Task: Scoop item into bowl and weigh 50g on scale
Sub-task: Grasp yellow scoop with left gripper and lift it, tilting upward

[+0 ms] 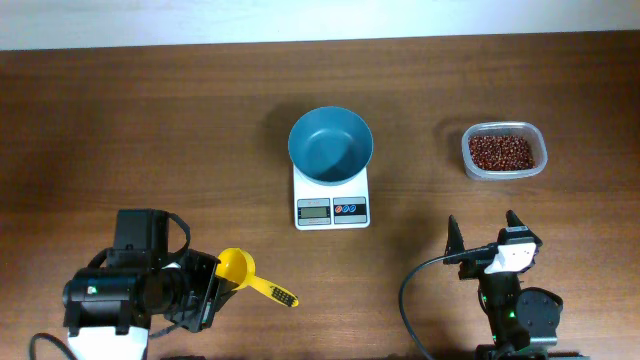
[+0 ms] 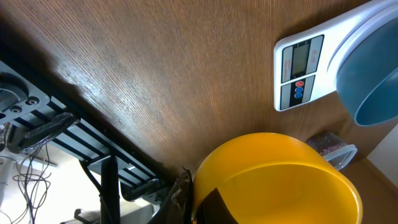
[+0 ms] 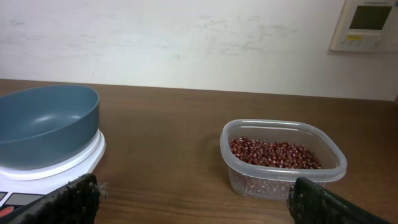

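Left gripper (image 1: 212, 283), seen from overhead, sits at the near left edge of the table (image 1: 150, 130) with its jaws pressed together on the cup of a yellow scoop (image 1: 238, 267), whose handle points away to the right. The right gripper (image 1: 485, 235) waits at the near right, spread wide and holding nothing. The teal bowl (image 1: 330, 150) is on the white scale (image 1: 332, 208) at mid-table and looks empty. The beans (image 1: 502, 152) are all in a clear tub (image 1: 503, 125) off to the right, well apart from the scoop.

From the left wrist, the scoop (image 2: 280, 180) fills the lower frame, mouth toward the camera and empty. How the jaws meet its wall is hard to make out. The scale (image 2: 298, 74) and bowl (image 2: 373, 81) lie ahead, with the tub (image 2: 339, 152) beyond them.

From the right wrist, both fingertips (image 3: 74, 199) stand far apart at the bottom edge. The tub (image 3: 249, 180) is just ahead, its beans (image 3: 273, 154) a shallow layer, and the bowl (image 3: 50, 124) is to the left.

The step in hand looks like carrying the scoop to the tub. It would go best passing in front of the scale, not over the bowl. Enter the beans at a shallow angle, and take small loads so the weight creeps up to the target. The free gripper could steady the light tub.
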You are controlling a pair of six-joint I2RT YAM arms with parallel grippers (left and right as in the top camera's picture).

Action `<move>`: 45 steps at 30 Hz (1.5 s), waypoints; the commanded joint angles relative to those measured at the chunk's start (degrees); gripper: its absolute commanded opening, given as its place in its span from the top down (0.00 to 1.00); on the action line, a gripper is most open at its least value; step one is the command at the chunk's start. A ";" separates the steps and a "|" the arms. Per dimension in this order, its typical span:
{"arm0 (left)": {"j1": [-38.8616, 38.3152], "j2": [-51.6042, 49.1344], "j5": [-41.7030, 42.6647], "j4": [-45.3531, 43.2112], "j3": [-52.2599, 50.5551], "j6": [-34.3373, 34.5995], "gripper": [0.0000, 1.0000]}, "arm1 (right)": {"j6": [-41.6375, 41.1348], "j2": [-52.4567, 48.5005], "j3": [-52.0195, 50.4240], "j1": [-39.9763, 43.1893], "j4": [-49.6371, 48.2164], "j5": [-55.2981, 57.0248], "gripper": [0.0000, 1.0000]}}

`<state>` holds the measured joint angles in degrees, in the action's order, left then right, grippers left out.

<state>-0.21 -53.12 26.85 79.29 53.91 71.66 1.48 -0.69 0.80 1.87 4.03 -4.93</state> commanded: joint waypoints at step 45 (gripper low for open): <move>-0.13 0.37 5.44 -1.05 0.79 11.63 1.00 | -14.49 0.33 -0.48 -0.46 -0.44 -5.01 0.01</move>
<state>-0.21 -53.12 28.34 80.03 53.91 79.37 -1.50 -0.69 0.80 1.87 4.01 -5.43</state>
